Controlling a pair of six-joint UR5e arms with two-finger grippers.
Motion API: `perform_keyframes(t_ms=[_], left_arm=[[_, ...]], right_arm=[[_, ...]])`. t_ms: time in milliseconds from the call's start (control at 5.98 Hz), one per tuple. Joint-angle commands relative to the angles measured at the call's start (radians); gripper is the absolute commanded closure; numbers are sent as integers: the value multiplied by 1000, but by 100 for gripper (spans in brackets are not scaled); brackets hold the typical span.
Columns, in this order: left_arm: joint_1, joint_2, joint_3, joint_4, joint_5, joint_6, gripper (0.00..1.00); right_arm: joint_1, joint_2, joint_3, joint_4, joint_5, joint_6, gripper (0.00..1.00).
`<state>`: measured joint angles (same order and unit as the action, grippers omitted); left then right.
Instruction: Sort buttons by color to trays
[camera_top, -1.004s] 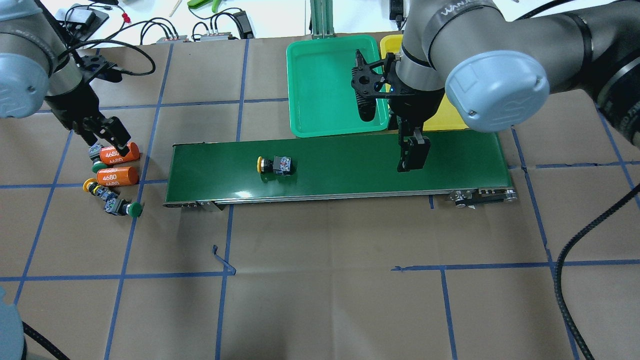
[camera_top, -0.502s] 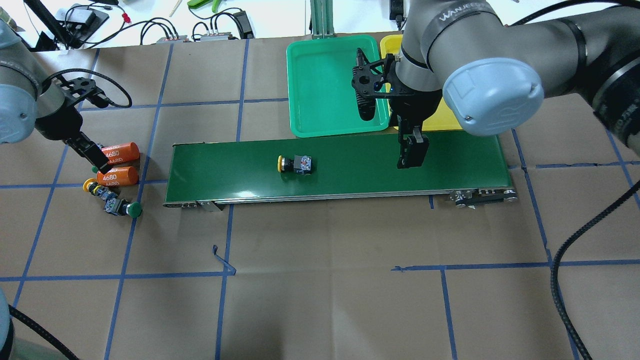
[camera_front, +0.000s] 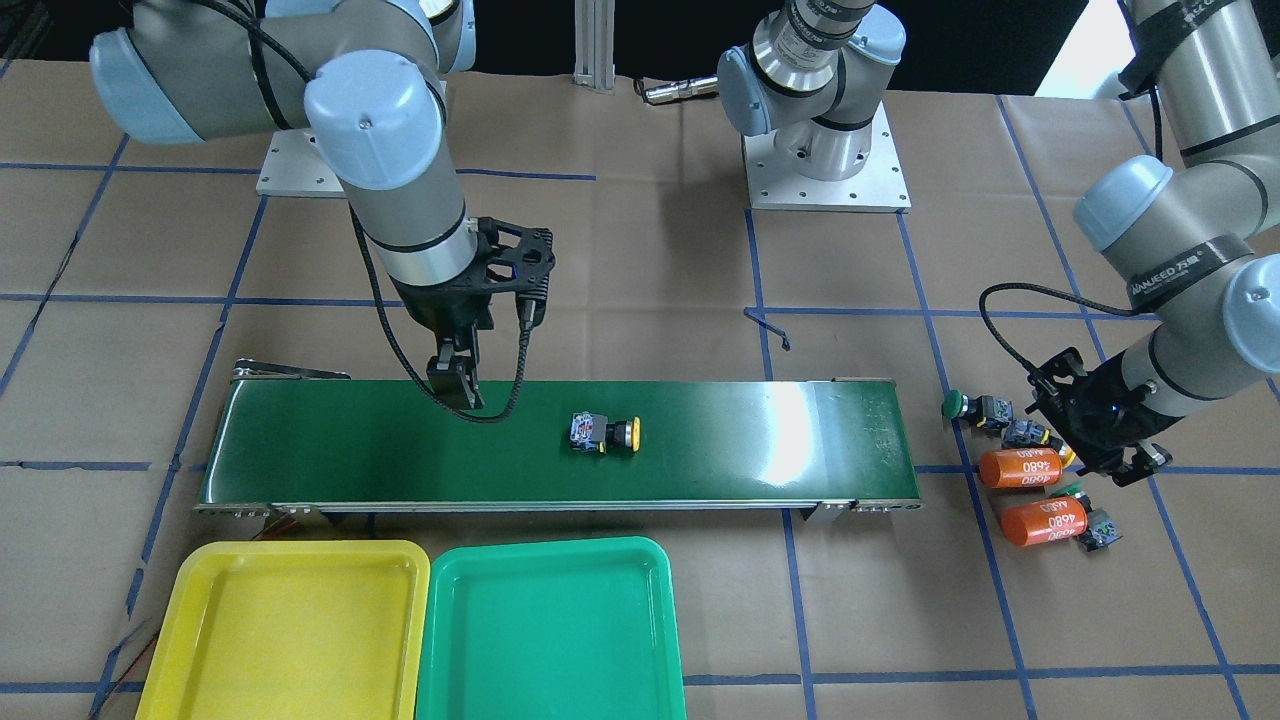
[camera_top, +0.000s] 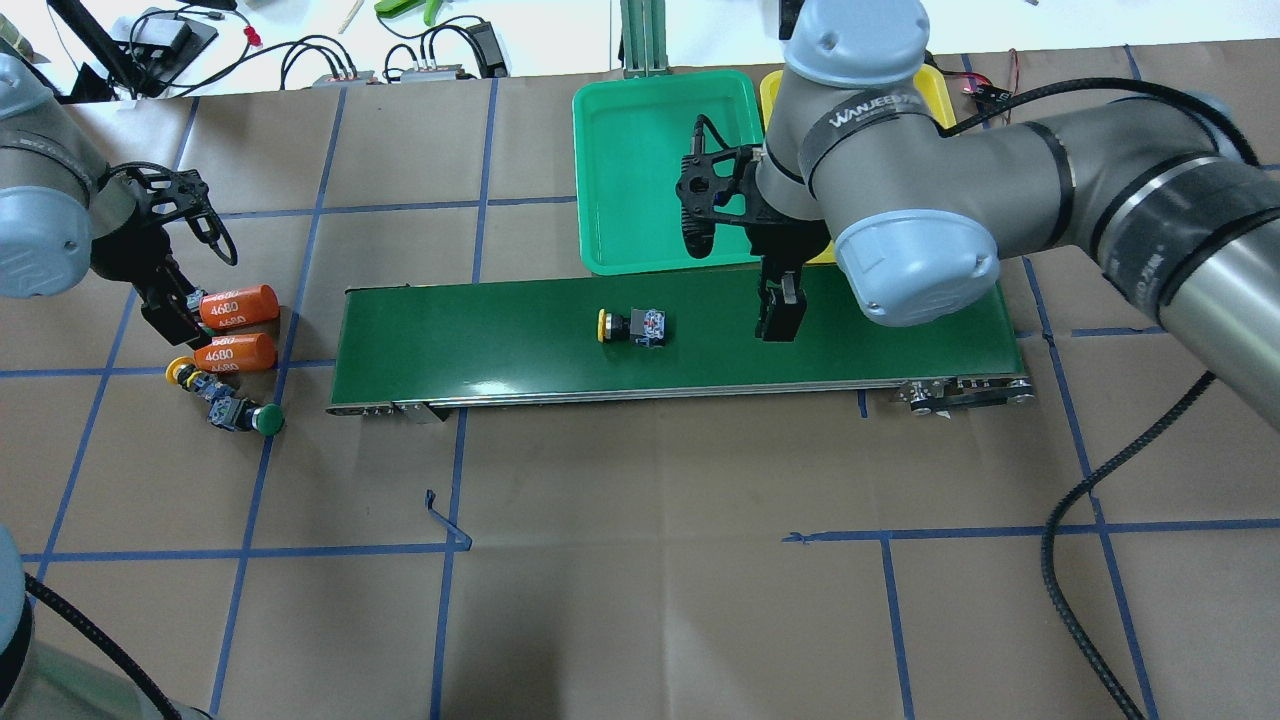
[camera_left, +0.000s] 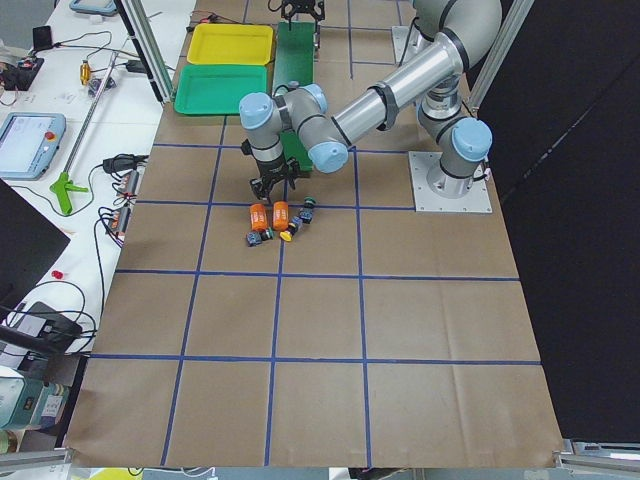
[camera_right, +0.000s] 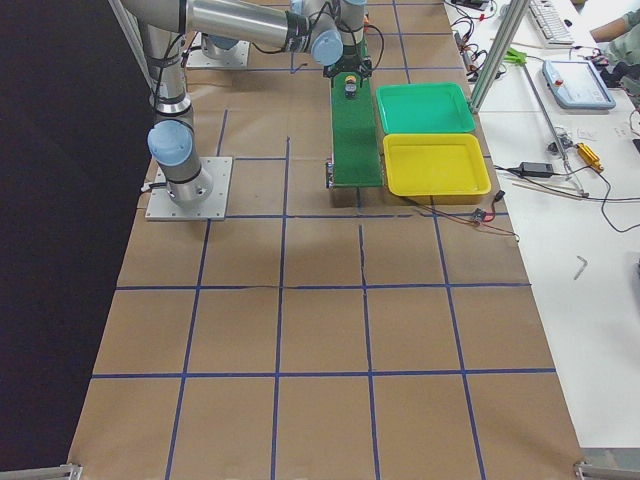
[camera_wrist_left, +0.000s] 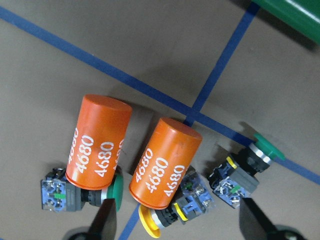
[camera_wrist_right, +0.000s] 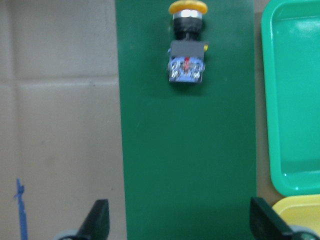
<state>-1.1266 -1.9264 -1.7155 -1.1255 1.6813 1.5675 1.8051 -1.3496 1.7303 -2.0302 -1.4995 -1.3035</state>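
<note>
A yellow-capped button (camera_top: 630, 326) (camera_front: 605, 432) (camera_wrist_right: 187, 45) lies on its side mid-belt. My right gripper (camera_top: 778, 315) (camera_wrist_right: 180, 230) hangs open over the belt, a short way to its right. The green tray (camera_top: 640, 170) sits behind the belt; my right arm covers most of the yellow tray (camera_top: 935, 85). In the front view the yellow tray (camera_front: 290, 630) and green tray (camera_front: 550, 630) are bare. Left of the belt lie a green-capped button (camera_wrist_left: 250, 167), a yellow-capped one (camera_wrist_left: 175, 210) and another green-capped one (camera_wrist_left: 57, 192) partly under a cylinder. My left gripper (camera_top: 165, 310) (camera_wrist_left: 180, 227) is open beside them.
Two orange cylinders marked 4680 (camera_top: 238, 305) (camera_top: 235, 352) lie among the left buttons. The long dark green conveyor belt (camera_top: 480, 340) spans the table's middle. Cables and small gear lie along the far edge (camera_top: 430, 60). Blue tape lines grid the brown paper.
The yellow-capped button has travelled right along the belt. My right gripper has shifted left toward it. My left gripper has moved left and toward the near side, beside the cylinders.
</note>
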Motion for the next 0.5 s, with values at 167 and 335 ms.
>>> perform_keyframes(t_ms=[167, 335], left_arm=[[1, -84, -10, 101, 0, 268, 13], [1, -94, -56, 152, 3, 279, 13]], right_arm=[[71, 163, -30, -162, 2, 98, 0], [72, 179, -18, -159, -5, 89, 0]])
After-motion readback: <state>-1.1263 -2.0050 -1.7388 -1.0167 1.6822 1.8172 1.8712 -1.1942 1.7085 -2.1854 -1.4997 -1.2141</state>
